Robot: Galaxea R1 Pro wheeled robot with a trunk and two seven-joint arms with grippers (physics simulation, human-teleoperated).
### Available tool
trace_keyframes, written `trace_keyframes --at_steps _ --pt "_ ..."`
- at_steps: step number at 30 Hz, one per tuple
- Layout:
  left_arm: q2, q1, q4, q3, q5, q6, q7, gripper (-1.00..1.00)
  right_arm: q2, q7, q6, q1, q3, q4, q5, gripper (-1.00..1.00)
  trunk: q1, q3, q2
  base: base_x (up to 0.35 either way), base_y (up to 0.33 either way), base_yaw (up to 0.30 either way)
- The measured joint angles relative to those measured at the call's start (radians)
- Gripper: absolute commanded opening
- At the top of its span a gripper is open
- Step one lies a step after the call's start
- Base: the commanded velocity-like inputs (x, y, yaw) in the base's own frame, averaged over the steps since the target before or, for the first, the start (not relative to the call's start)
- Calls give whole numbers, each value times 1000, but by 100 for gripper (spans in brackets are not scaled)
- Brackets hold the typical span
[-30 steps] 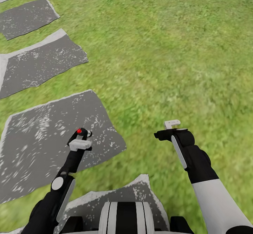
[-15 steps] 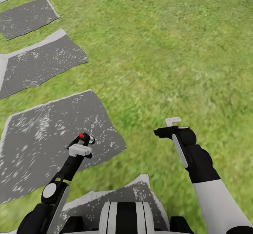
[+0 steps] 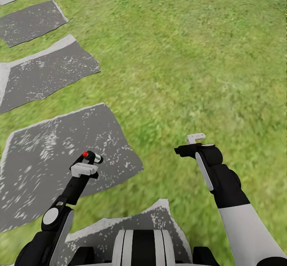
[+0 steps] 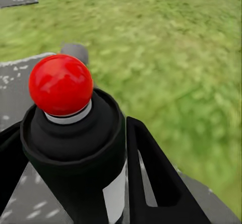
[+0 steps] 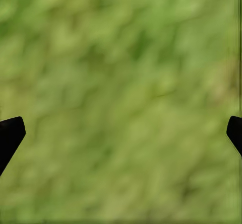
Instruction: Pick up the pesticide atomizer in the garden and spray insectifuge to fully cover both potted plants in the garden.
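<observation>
Red-tipped pesticide atomizer (image 4: pixel 75 148) clamped in our left gripper (image 3: pixel 85 160) above grey paving stone (image 3: pixel 48 146), our right gripper (image 3: pixel 189 144) spread apart over lawn (image 3: pixel 191 58).

- Pesticide atomizer (image 4: pixel 75 148) is seen close up, held upright between the black fingers (image 4: pixel 151 178) of the left gripper (image 4: pixel 75 183).
- Red ball tip (image 4: pixel 60 84) is seated on a white collar above the dark body.
- White label (image 4: pixel 116 194) is partly visible.
- Grass (image 4: pixel 171 58) and grey paving (image 4: pixel 20 78) are seen behind, blurred.
</observation>
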Motion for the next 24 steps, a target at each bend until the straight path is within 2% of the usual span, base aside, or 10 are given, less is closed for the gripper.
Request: trace_keyframes --at_steps 9,12,13,17,24 --pt "3 0 -1 0 1 9 -1 -100 1 0 -1 0 0 -2 -1 100 -4 35 2 0 0 0" --pt "4 16 -1 0 -1 18 -3 -100 1 0 -3 0 1 -2 -1 100 -5 46 3 0 0 0" --pt "2 21 -18 -3 -1 44 -5 -100 -2 3 -14 7 -2 1 -4 100 -6 50 3 0 0 0" --pt "1 23 -20 -4 -1 46 -5 -100 -11 54 -19 37 -7 -8 -3 100 -8 66 4 0 0 0" --pt "1 25 -21 -4 -1 49 -6 -100 -12 64 -20 41 -7 -20 4 100 -11 93 6 0 0 0"
